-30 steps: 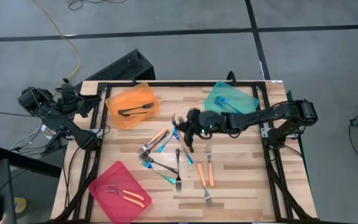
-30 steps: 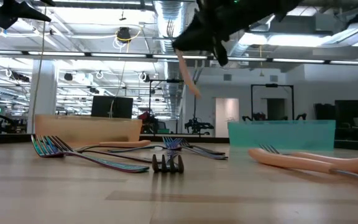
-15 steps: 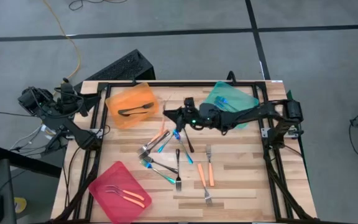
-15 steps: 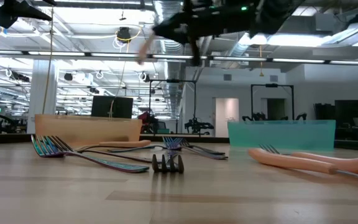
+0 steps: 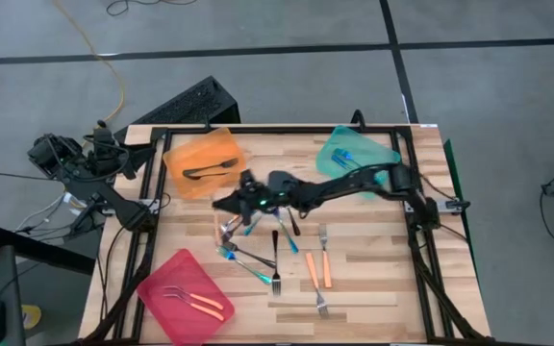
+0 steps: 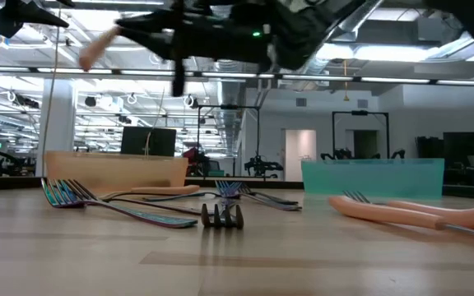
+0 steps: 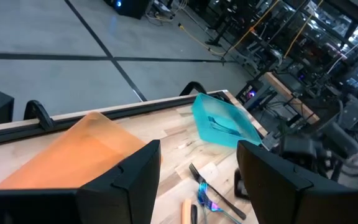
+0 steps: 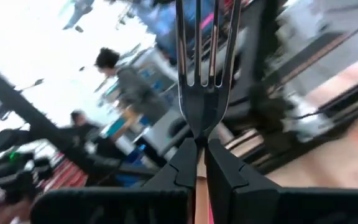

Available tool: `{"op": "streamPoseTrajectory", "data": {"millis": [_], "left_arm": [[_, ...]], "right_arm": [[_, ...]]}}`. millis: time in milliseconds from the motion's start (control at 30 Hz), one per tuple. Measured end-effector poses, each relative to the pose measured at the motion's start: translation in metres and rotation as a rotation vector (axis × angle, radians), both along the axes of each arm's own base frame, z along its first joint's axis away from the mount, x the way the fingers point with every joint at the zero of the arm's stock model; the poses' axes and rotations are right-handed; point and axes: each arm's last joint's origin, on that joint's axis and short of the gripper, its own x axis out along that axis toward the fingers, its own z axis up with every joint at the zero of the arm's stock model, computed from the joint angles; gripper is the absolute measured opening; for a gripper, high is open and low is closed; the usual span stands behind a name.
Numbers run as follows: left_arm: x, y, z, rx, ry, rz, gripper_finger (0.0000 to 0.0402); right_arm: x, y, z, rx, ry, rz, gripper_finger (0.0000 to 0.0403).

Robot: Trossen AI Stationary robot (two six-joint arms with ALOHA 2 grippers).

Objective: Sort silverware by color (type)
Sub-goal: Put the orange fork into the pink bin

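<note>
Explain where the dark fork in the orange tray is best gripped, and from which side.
Grip the dark fork at mid-handle, coming straight down from above with the fingers across its narrow width. It lies flat on the floor of the orange tray, whose raised walls would likely block a sideways approach.

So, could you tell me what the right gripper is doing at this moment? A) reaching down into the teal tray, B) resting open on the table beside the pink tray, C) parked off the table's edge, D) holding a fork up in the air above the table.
D: the right gripper is shut on a fork, tines pointing outward, and the low view shows its orange handle high above the table.
</note>
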Motion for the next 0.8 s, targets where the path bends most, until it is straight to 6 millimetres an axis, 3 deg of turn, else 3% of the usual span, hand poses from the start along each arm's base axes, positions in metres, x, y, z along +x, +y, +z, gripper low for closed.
{"op": "streamPoseTrajectory", "data": {"millis": [200, 400, 600, 800], "left_arm": [[0.0, 0.0, 0.0, 0.005, 0.005, -0.003, 0.0197], [0.0, 0.0, 0.0, 0.002, 0.01, -0.008, 0.0197], [0.0, 0.0, 0.0, 0.002, 0.01, -0.008, 0.0197], [0.0, 0.0, 0.0, 0.002, 0.01, -0.008, 0.0197]], "right_arm": [[0.047, 0.018, -0.007, 0.007, -0.029, 0.209, 0.0037], [0.081, 0.039, -0.017, 0.033, -0.009, 0.372, 0.0037], [0.096, 0.049, -0.015, 0.021, -0.027, 0.421, 0.0037], [0.101, 0.062, -0.034, 0.019, 0.005, 0.44, 0.0037]]}}
